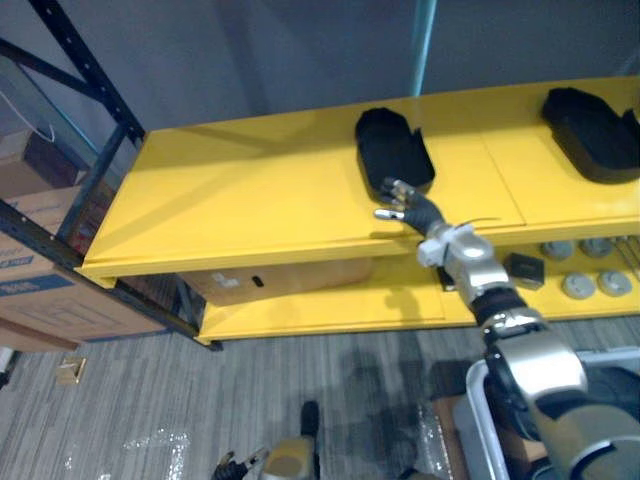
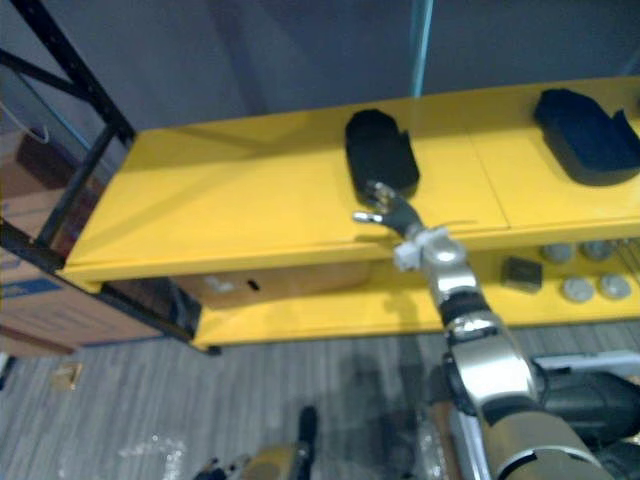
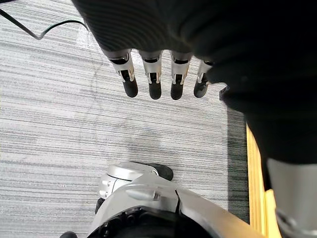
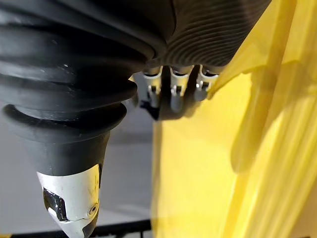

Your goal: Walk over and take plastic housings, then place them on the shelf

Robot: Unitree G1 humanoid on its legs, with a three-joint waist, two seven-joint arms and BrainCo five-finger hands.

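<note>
Two black plastic housings lie on the top level of the yellow shelf (image 1: 250,190). One housing (image 1: 393,150) sits about midway along the shelf, lengthwise from the back towards the front edge. The second housing (image 1: 593,130) rests towards the shelf's right end, nearer the back, well apart from the first.

The right hand (image 1: 400,197) reaches over the front edge and meets the near end of the middle housing. That housing looks flat on the yellow surface and not lifted. The hand is open and has let go of it.

The left hand (image 3: 154,74) hangs low over the grey carpet floor (image 3: 59,124). Its fingers are straight, side by side and pressed on nothing, so it carries no housing.

On the lower level (image 1: 330,305) are a cardboard box (image 1: 270,278) under the left half and some round grey parts (image 1: 590,285) towards the right end.

As I judge it, the walk and the pick-up are done, and the placing is at its close for the middle housing. The second housing counts as already delivered. What is left here is to draw the right hand back over the front edge without dragging the housing along. Whether more housings wait to be fetched cannot be told.
</note>
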